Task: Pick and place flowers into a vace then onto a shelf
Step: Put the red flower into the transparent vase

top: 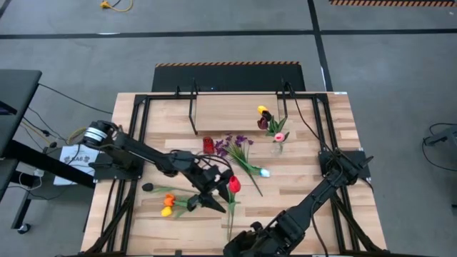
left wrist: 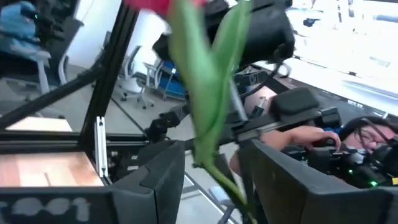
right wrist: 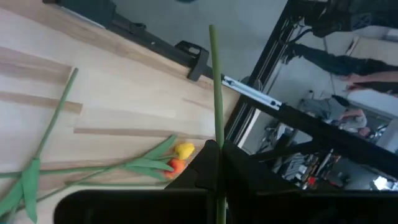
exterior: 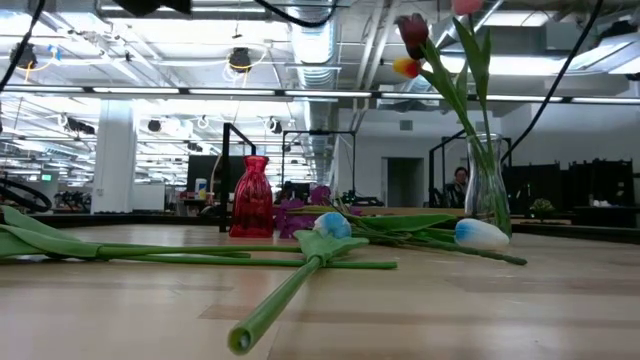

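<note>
Both arms share one red artificial tulip (top: 233,185) over the near middle of the plank table (top: 335,135). The left gripper (top: 214,202) brackets the leafy upper stem just below the bloom, its dark fingers (left wrist: 158,180) still part open around it, so it does not grip it yet. The right gripper (right wrist: 217,180), low at the near edge, is clamped narrow on the bare lower stem, which rises straight out of its jaws. This looks like a handover or regrasp, freeing the stem end for a vase.

The stem is slim, smooth green plastic with long, soft, pointed leaves, the bloom a small glossy cup.

An orange and yellow tulip pair (top: 167,203) lies flat at near left. A purple-blossomed sprig (top: 235,145) and a white tulip (top: 265,172) lie at centre, beside a small red ribbed vase (top: 208,145). Farther right, a clear glass vase (top: 277,146) already holds yellow, maroon and pink tulips (top: 267,121), just in front of the pale wooden shelf on thin black legs (top: 228,111), which bears nothing yet
</note>
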`<action>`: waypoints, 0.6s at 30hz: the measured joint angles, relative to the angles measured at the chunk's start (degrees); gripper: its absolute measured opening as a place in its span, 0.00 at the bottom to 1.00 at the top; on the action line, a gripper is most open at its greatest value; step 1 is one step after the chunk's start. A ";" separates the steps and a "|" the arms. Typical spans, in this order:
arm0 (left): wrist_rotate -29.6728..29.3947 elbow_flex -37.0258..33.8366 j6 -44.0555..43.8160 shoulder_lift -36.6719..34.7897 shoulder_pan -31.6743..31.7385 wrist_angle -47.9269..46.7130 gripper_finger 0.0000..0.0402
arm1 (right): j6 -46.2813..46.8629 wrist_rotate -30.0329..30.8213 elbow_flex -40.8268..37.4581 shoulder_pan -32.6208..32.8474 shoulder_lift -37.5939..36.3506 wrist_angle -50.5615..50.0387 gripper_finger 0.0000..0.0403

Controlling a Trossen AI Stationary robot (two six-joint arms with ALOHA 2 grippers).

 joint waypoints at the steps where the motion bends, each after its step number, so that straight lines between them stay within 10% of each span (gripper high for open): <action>1: 0.30 0.53 -0.38 1.03 0.00 -0.07 0.42 | -0.07 -0.15 0.00 0.02 0.00 0.00 0.02; 18: 3.20 3.01 -0.16 4.23 0.24 4.83 0.42 | 0.89 -0.17 0.00 0.63 0.04 -1.16 0.02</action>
